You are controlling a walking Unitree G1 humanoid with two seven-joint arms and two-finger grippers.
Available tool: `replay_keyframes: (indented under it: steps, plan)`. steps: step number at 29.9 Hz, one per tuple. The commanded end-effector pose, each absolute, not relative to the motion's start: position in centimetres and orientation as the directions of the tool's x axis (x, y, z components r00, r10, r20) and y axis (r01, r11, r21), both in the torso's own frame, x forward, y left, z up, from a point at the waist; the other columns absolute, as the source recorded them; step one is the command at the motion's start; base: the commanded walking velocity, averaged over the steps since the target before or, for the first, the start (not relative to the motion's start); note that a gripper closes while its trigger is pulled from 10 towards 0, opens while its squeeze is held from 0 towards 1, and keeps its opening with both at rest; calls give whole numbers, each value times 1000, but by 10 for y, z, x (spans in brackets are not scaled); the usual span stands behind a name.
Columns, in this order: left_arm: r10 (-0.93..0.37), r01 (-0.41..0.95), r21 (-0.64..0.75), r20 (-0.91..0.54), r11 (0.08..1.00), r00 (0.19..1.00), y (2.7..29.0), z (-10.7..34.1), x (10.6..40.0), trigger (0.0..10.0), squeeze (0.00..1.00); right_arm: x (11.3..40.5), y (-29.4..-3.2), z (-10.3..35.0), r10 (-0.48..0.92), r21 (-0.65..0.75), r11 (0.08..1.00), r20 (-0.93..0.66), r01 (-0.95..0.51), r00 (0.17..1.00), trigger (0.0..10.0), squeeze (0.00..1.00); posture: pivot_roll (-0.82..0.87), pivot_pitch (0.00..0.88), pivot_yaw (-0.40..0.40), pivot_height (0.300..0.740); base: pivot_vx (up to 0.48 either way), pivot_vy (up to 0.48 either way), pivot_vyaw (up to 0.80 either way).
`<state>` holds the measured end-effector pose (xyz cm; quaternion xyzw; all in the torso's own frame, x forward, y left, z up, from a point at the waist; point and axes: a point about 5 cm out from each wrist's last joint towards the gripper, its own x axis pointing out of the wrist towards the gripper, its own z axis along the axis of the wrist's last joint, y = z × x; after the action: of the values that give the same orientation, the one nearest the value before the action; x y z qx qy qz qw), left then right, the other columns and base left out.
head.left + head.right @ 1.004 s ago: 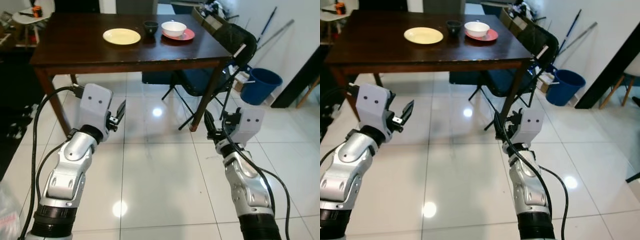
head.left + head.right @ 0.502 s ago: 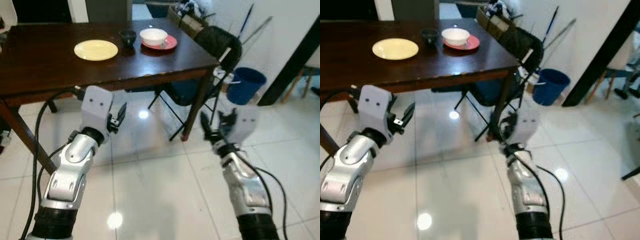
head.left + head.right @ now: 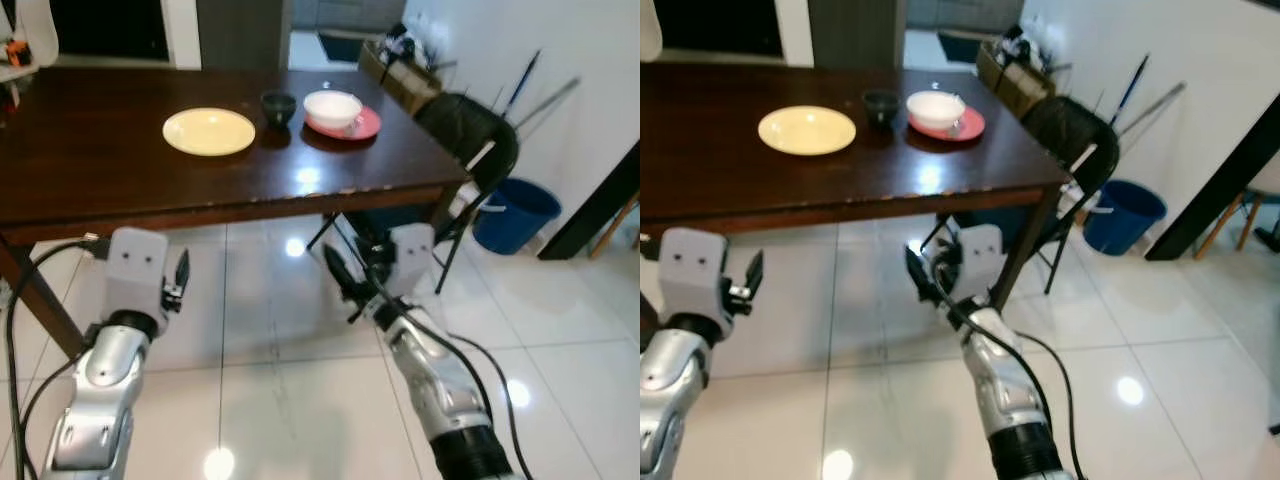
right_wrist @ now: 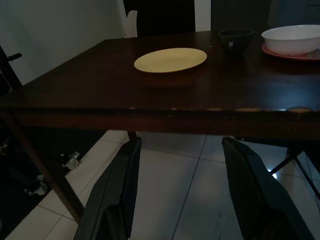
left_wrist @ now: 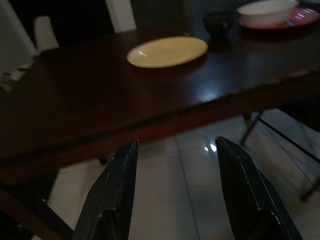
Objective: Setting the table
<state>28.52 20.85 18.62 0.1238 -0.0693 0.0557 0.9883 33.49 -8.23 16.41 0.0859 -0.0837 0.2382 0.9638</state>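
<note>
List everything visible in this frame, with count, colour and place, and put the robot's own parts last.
Table: one, dark brown wood, ahead of the robot.
Plate: one, pale yellow, on the table.
Cup: one, dark, between the yellow plate and the red plate.
Red plate: one, on the table's right part.
Bowl: one, white, on the red plate.
Folding chair: one, black, at the table's right end.
Bucket: one, blue, on the floor right of the chair.
Floor: white glossy tiles.
Left claw: black fingers open, below the table edge.
Right claw: black fingers open, below the table edge.
</note>
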Motion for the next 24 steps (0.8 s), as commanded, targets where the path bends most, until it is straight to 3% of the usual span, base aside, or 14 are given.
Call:
replay_keyframes:
  steps: [1, 6, 16, 24]
  plan:
    - [93, -128, 237, 155, 963, 984, 205, 188, 284, 10000, 0, 337, -91, 160, 422, 136, 883, 190, -449, 887, 10000, 0, 161, 55, -52, 740, 480, 0, 0]
    - [110, -143, 235, 146, 961, 983, 208, 183, 284, 10000, 0, 339, -92, 162, 409, 126, 890, 203, -438, 890, 10000, 0, 154, 45, -54, 740, 480, 0, 0]
    - [150, -178, 239, 131, 954, 980, 220, 174, 285, 10000, 0, 352, -125, 164, 272, 126, 945, 210, -302, 939, 10000, 0, 149, 15, -56, 740, 480, 0, 0]
    - [163, -200, 253, 159, 947, 974, 223, 180, 283, 10000, 0, 356, -116, 166, 307, 122, 934, 216, -337, 927, 10000, 0, 165, 14, -68, 740, 480, 0, 0]
